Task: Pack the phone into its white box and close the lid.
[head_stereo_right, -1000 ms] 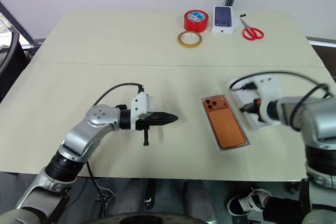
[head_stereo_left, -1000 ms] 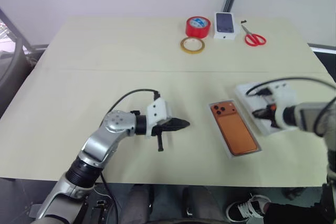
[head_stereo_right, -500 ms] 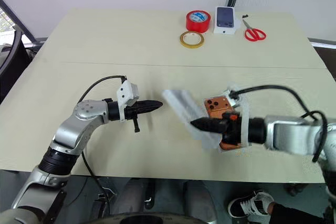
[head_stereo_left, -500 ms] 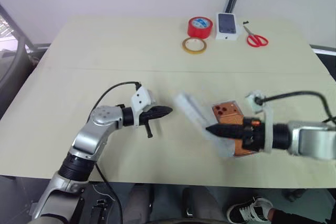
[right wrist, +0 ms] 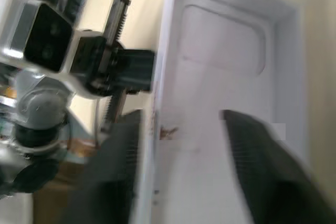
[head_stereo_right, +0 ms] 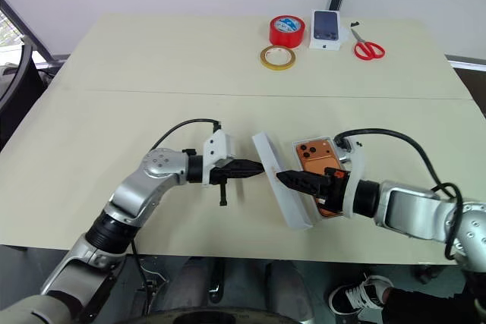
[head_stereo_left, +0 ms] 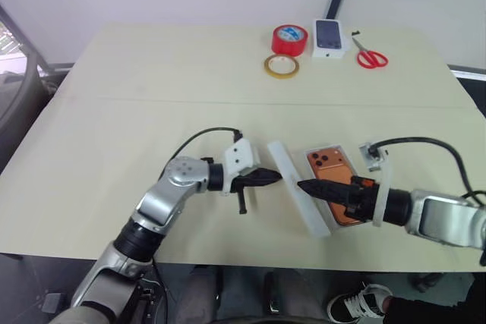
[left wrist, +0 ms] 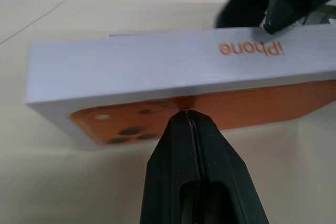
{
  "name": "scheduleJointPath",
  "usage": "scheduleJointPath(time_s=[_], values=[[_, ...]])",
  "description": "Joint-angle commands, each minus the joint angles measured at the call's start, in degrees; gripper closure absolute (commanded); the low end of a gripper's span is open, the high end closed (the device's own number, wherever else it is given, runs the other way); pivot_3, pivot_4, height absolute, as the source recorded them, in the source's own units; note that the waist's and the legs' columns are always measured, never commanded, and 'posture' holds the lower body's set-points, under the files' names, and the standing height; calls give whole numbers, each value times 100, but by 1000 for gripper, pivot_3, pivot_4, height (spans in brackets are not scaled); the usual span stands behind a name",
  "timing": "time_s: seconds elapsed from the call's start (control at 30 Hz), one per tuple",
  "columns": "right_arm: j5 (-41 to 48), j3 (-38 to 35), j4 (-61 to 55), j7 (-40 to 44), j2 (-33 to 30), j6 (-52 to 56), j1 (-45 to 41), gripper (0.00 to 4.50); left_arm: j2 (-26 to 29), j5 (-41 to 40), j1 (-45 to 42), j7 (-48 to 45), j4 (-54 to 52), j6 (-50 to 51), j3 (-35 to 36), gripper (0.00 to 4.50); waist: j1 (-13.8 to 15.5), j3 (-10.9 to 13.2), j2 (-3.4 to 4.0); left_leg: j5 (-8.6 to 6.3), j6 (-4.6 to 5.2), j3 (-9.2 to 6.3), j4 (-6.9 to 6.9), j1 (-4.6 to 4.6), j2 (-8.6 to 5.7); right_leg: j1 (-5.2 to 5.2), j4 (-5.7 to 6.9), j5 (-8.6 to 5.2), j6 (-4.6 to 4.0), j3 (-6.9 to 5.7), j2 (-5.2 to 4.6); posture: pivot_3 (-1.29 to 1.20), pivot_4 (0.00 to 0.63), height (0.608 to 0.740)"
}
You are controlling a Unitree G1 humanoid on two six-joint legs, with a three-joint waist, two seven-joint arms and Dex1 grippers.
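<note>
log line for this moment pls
stage: lid being fitted | lid: on edge, tilted, left of phone | left gripper: shut, tip at lid wall | right gripper: jaws astride lid wall

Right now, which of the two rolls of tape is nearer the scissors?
The red tape roll, standing beside the small white phone-picture box; the flat yellow tape roll lies farther from the red-handled scissors.

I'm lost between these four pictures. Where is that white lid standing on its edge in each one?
Left eye view: the lid stands tilted between the left gripper and the right gripper.
Right eye view: the lid is near the middle, left of the phone.
Left wrist view: its long outer wall with lettering.
Right wrist view: its hollow inside.
Shared landmark: the left gripper's black tip at the lid's outer wall.
</note>
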Motion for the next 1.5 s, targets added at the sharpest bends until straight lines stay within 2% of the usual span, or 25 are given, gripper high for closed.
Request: scheduleJointPath(time_s=[0.03, 0.13, 0.23, 0.37, 0.4, 0.47, 0.63, 0.73, 0.87, 1.13, 1.33, 1.5], values=[[137, -416, 112, -192, -587, 151, -250, 1173, -269, 176, -241, 75, 203, -217, -175, 4500, 6, 0, -2, 0, 1, -2, 0, 0, 0, 2, -2, 0, 0, -1, 0, 0, 150, 722], [-218, -548, 385, -231, -980, 271, -333, 1173, -642, 360, -531, 201, 668, -318, -317, 4500, 11, 1, -3, -3, 6, -3, 3, -2, 0, 4, -5, 0, 0, -2, 1, 0, 150, 722], [-1086, -624, 485, -25, -1087, 324, -362, 1996, -993, 511, -767, 283, 1093, -407, -421, 4500, 7, 1, -4, -4, 7, 0, 5, -2, -1, 4, -5, 0, 1, 0, 0, 0, 150, 722], [-2172, -521, 314, 388, -1191, 475, -467, 4067, -1328, 508, -934, 404, 1400, -433, -338, 4500, 4, 0, -2, -5, 8, 1, 5, -4, -1, -1, -4, 0, 1, 1, 1, 0, 150, 722], [-2379, -484, 264, 475, -1184, 499, -505, 4456, -1348, 491, -935, 411, 1386, -440, -287, 4500, -13, 0, 0, -5, 8, 1, 5, -5, 0, -2, -4, 0, 1, 1, 1, 0, 150, 722], [-3096, -330, 57, 724, -1215, 414, -542, 4456, -1305, 399, -923, 418, 1287, -330, -125, 4500, -21, -1, 1, -5, 8, 2, 4, -3, 2, -3, -3, 0, 1, 3, 4, 0, 150, 722], [-4694, 120, -324, 1346, -1301, 241, -531, 4456, -787, 149, -787, 221, 796, 148, 195, 4500, -19, -2, 3, -5, 8, 1, 3, -3, 5, -9, 0, 0, 1, 4, 7, 0, 150, 722], [-5375, 265, -454, 1757, -1295, 169, -462, 4456, -256, 94, -588, -186, 379, 475, 27, 4500, -9, -3, 6, -4, 7, 1, 3, -4, 4, -9, 0, 0, 1, 4, 6, 0, 150, 722], [-5873, 306, -503, 2120, -1136, 214, -462, 4456, 11, 175, -503, -488, 207, 720, -332, 4500, 20, -3, 6, -4, 7, 1, 5, -4, 1, -4, -1, 0, 1, 2, 0, 0, 150, 722], [-6515, 380, -657, 2530, -859, 397, -383, 4456, -577, 587, -832, -261, 906, 622, -876, 4500, 2, -2, 6, -5, 8, 0, 8, -4, -2, -1, -3, 0, 1, 2, -1, 0, 150, 722], [-6768, 292, -774, 2661, -634, 612, -377, 4456, -999, 711, -982, -41, 1326, 427, -821, 4500, -6, -2, 6, -5, 9, 0, 7, -3, 0, -4, 0, 0, 1, 3, 1, 0, 150, 722], [-6919, 209, -881, 2760, -499, 792, -368, 4456, -1273, 515, -1000, 154, 1401, 539, -500, 4500, 4, -2, 6, -5, 9, 1, 8, -4, -2, -3, 0, 0, 1, 3, -1, 0, 150, 722]])
